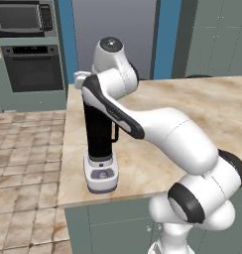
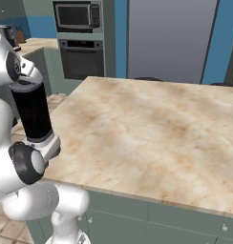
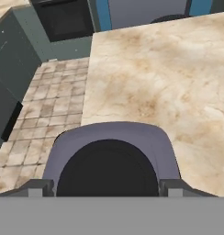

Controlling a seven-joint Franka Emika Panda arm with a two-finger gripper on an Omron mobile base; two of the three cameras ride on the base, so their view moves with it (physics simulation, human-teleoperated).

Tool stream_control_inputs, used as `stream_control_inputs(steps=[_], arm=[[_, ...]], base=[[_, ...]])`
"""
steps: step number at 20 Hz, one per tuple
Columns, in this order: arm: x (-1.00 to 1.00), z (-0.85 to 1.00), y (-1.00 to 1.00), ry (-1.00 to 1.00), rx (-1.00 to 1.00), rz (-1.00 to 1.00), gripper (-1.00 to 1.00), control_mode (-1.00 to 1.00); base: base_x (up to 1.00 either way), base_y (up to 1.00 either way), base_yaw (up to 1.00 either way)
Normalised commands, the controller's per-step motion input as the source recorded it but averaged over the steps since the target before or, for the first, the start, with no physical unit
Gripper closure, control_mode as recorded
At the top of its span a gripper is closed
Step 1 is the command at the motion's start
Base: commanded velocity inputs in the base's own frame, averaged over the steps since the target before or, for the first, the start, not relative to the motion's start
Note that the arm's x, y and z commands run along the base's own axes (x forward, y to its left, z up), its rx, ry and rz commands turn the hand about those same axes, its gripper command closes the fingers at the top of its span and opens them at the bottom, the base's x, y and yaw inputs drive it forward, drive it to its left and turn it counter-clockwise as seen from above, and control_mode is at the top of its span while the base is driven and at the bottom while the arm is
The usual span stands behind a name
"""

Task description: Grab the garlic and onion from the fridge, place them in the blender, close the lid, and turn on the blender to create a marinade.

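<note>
The blender (image 1: 99,144) stands at the counter's near left corner, a black jar on a light-grey base with front buttons. It shows at the left edge of the right base view as blender (image 2: 35,114). In the hand view I look straight down on its round black top (image 3: 108,167), with a grey rim (image 3: 109,131) showing around it. My gripper (image 3: 107,187) hangs just above the jar, open, one fingertip (image 3: 38,187) on each side of the top. Whether the lid sits on the jar I cannot tell. The grey fridge (image 2: 171,38) stands shut at the back. The garlic and onion are out of view.
The marble counter (image 1: 192,104) stretches right and back from the blender. Its left edge drops to a tiled floor (image 1: 24,163). A black wall oven (image 1: 31,67) with a microwave (image 1: 24,17) above it stands at the back left.
</note>
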Motion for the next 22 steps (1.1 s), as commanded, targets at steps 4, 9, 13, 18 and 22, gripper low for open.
stream_control_inputs(steps=[4,9,13,18,22], arm=[[-0.34,-0.41,0.0,0.0,0.15,0.0,-1.0,-1.0],[-0.07,0.22,0.03,0.08,0.01,0.0,-1.0,-1.0],[-0.01,0.0,0.09,0.1,0.0,0.0,-1.0,-1.0],[0.06,-0.5,0.33,0.04,0.01,0.0,-1.0,-1.0],[-0.18,-0.29,0.07,-0.06,0.08,0.0,-1.0,-1.0]], base=[[0.0,0.0,0.0],[0.0,0.0,0.0],[0.0,0.0,0.0],[0.0,0.0,0.0],[0.0,0.0,0.0]])
